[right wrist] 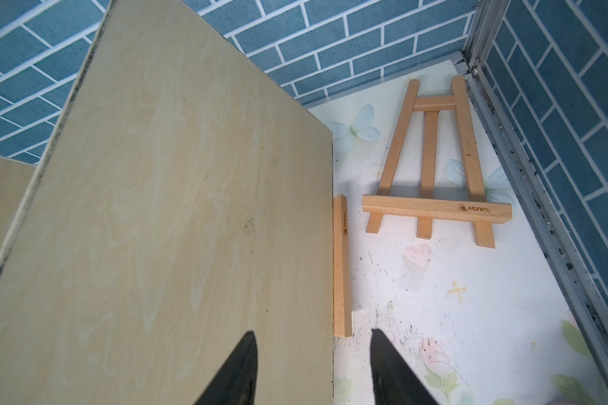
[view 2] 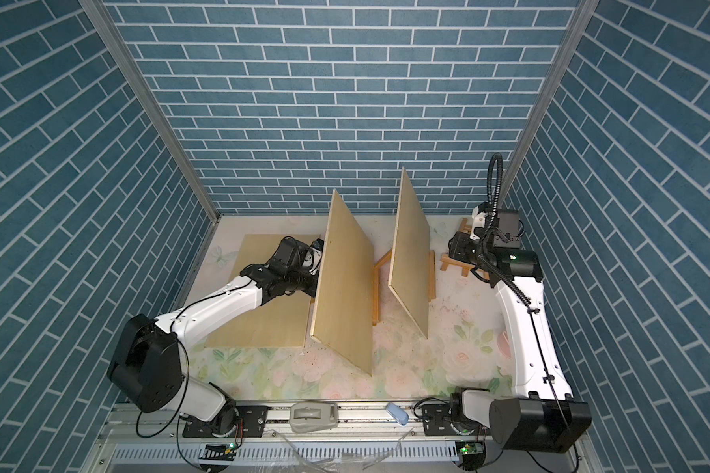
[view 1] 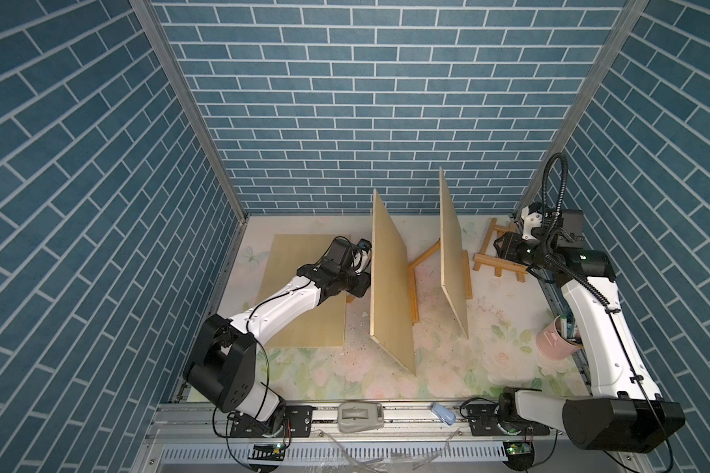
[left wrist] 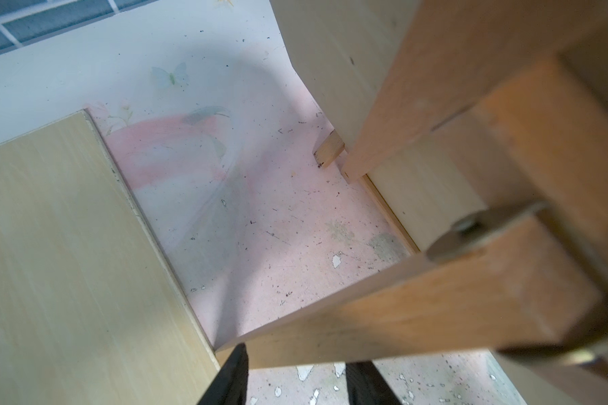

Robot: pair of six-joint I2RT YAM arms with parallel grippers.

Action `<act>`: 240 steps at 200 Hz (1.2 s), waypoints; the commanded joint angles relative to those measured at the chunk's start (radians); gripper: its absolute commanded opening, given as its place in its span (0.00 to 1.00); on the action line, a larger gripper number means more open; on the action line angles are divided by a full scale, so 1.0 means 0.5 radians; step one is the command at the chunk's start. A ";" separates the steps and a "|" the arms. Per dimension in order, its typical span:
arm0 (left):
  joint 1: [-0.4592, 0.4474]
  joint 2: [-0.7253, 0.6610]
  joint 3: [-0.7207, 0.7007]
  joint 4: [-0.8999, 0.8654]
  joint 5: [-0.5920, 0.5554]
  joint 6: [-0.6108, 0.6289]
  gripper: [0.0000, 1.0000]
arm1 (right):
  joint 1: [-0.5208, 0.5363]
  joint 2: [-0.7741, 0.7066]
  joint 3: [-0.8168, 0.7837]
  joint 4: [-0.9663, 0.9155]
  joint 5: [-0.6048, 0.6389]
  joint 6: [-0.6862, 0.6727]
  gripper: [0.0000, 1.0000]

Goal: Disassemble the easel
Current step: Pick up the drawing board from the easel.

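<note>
Easel (view 1: 414,303) stands unfolded against the middle plywood board (view 1: 390,282), holding it upright. Left of that board, the left gripper (left wrist: 297,364) sits at the easel's rear leg (left wrist: 418,308), jaws parted with nothing between them. Well right of the board, the right gripper (right wrist: 312,331) hangs released above 1 folded easel (right wrist: 432,207) lying flat.

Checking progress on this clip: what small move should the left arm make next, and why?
Probably ease the left gripper forward and close it on the easel leg. Its jaws stand apart with that leg crossing just beyond the fingertips, not between them, and the board rests on this easel, so a steadying grip seems needed first.
</note>
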 commanded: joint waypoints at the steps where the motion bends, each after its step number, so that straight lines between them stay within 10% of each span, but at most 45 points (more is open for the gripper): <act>1: 0.052 -0.069 0.108 -0.022 -0.112 -0.005 0.47 | 0.012 -0.058 -0.025 -0.015 0.015 0.063 0.52; 91: 0.335 -0.556 0.409 -0.744 -0.419 -0.223 0.47 | 0.012 -0.125 -0.080 -0.019 0.038 0.042 0.52; 186: 0.478 0.100 2.003 -1.782 0.677 -0.800 0.50 | 0.077 -0.067 -0.143 -0.021 0.008 -0.012 0.52; 240: 0.324 0.282 2.265 -2.061 0.493 -0.860 0.48 | 0.143 -0.076 -0.223 0.023 -0.024 0.017 0.52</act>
